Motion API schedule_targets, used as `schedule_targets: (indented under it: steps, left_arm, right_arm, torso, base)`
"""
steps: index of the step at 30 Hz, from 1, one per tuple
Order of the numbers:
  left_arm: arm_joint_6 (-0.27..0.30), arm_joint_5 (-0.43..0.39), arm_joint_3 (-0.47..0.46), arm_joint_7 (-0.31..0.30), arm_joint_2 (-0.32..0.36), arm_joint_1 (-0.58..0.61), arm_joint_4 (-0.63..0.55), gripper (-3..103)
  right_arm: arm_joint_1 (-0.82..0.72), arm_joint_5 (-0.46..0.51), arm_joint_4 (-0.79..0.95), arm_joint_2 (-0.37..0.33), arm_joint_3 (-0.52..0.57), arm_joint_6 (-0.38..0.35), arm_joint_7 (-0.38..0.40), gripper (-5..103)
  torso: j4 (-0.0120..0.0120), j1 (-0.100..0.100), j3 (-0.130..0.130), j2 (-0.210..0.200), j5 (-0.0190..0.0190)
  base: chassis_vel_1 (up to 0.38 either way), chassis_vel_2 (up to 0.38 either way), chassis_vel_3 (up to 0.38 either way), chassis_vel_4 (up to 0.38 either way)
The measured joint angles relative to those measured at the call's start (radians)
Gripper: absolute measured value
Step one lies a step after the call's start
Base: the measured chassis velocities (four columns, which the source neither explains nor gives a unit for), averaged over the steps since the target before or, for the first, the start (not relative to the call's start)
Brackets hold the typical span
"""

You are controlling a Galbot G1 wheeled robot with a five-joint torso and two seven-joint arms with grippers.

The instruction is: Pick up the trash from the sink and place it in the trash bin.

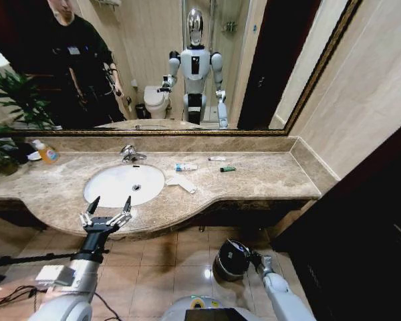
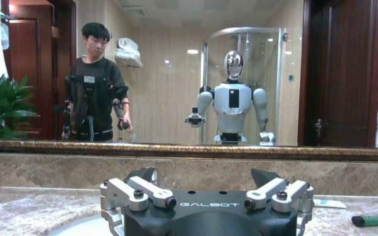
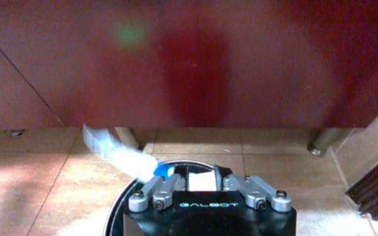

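The white oval sink (image 1: 110, 186) sits in the marble countertop (image 1: 267, 179). Right of the basin, on the counter, lie a crumpled white tissue (image 1: 182, 183), a blue-and-white tube (image 1: 186, 167), a thin white stick (image 1: 216, 158) and a small green piece (image 1: 228, 169). My left gripper (image 1: 109, 204) hovers open at the counter's front edge before the basin, holding nothing. Low on the floor, my right gripper (image 3: 200, 179) is opening to let go of a blue-and-white wrapper (image 3: 124, 156) right over the round dark trash bin (image 1: 228, 262).
A chrome faucet (image 1: 129, 154) stands behind the basin and a yellow-orange bottle (image 1: 48, 154) at the counter's far left, beside a green plant (image 1: 7, 100). Cables (image 1: 13, 294) lie on the floor at left. A dark wooden door (image 1: 361, 221) closes the right side.
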Motion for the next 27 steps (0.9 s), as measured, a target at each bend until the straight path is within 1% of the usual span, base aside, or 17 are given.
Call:
schedule_targets:
  steps: [1, 5, 6, 8, 10, 13, 15, 16, 17, 18, 19, 20, 27]
  left_arm:
    - [0.0, 0.0, 0.0, 0.0, 0.0, 0.0, 0.0, 100]
    - [0.0, 0.0, 0.0, 0.0, 0.0, 0.0, 0.0, 100]
    - [0.0, 0.0, 0.0, 0.0, 0.0, 0.0, 0.0, 100]
    - [0.0, 0.0, 0.0, 0.0, 0.0, 0.0, 0.0, 100]
    - [0.0, 0.0, 0.0, 0.0, 0.0, 0.0, 0.0, 100]
    - [0.0, 0.0, 0.0, 0.0, 0.0, 0.0, 0.0, 100]
    - [0.0, 0.0, 0.0, 0.0, 0.0, 0.0, 0.0, 100]
    - [0.0, 0.0, 0.0, 0.0, 0.0, 0.0, 0.0, 100]
    - [0.0, 0.0, 0.0, 0.0, 0.0, 0.0, 0.0, 100]
    - [0.0, 0.0, 0.0, 0.0, 0.0, 0.0, 0.0, 100]
    - [0.0, 0.0, 0.0, 0.0, 0.0, 0.0, 0.0, 100]
    - [0.0, 0.0, 0.0, 0.0, 0.0, 0.0, 0.0, 100]
    - [0.0, 0.0, 0.0, 0.0, 0.0, 0.0, 0.0, 100]
  right_arm:
    - [0.0, 0.0, 0.0, 0.0, 0.0, 0.0, 0.0, 26]
    - [0.002, -0.004, 0.008, 0.012, -0.002, 0.001, 0.005, 47]
    - [0.002, -0.004, 0.008, 0.012, -0.002, 0.001, 0.005, 47]
    - [0.001, -0.007, 0.011, 0.015, -0.002, 0.001, 0.008, 58]
    - [0.0, -0.008, 0.012, 0.015, -0.002, 0.002, 0.009, 58]
    - [-0.007, -0.008, 0.017, 0.015, -0.002, 0.003, 0.01, 75]
    - [-0.009, -0.008, 0.019, 0.014, -0.002, 0.003, 0.01, 75]
    - [-0.014, -0.007, 0.025, 0.013, -0.001, 0.003, 0.01, 85]
    - [-0.017, -0.006, 0.03, 0.012, -0.001, 0.003, 0.01, 85]
    - [-0.02, -0.006, 0.036, 0.011, -0.001, 0.003, 0.01, 91]
    - [-0.02, -0.006, 0.036, 0.011, -0.001, 0.003, 0.01, 91]
    - [-0.025, -0.005, 0.046, 0.01, 0.0, 0.003, 0.01, 99]
    - [-0.034, -0.001, 0.059, 0.007, 0.001, 0.0, 0.011, 100]
  torso:
    - [0.0, 0.0, 0.0, 0.0, 0.0]
    - [0.0, 0.0, 0.0, 0.0, 0.0]
    - [0.0, 0.0, 0.0, 0.0, 0.0]
    - [0.0, 0.0, 0.0, 0.0, 0.0001]
    - [0.0, 0.0, 0.0, 0.0, 0.0001]
    - [0.0, 0.0, 0.0, 0.0, 0.0]
    - [0.0, 0.0, 0.0, 0.0, 0.0001]
    - [0.0, 0.0, 0.0, 0.0, 0.0]
    - [0.0, 0.0, 0.0, 0.0, 0.0]
    - [0.0, 0.0, 0.0, 0.0, 0.0]
    - [0.0, 0.0, 0.0, 0.0, 0.0]
    - [0.0, 0.0, 0.0, 0.0, 0.0]
    - [0.0, 0.0, 0.0, 0.0, 0.0001]
  base:
    - [0.0, 0.0, 0.0, 0.0]
    - [0.0, 0.0, 0.0, 0.0]
    - [0.0, 0.0, 0.0, 0.0]
    - [0.0, 0.0, 0.0, 0.0]
    - [0.0, 0.0, 0.0, 0.0]
    - [0.0, 0.0, 0.0, 0.0]
    - [0.0, 0.0, 0.0, 0.0]
    - [0.0, 0.0, 0.0, 0.0]
    - [0.0, 0.0, 0.0, 0.0]
    - [0.0, 0.0, 0.0, 0.0]
    - [0.0, 0.0, 0.0, 0.0]
    - [0.0, 0.0, 0.0, 0.0]
    - [0.0, 0.0, 0.0, 0.0]
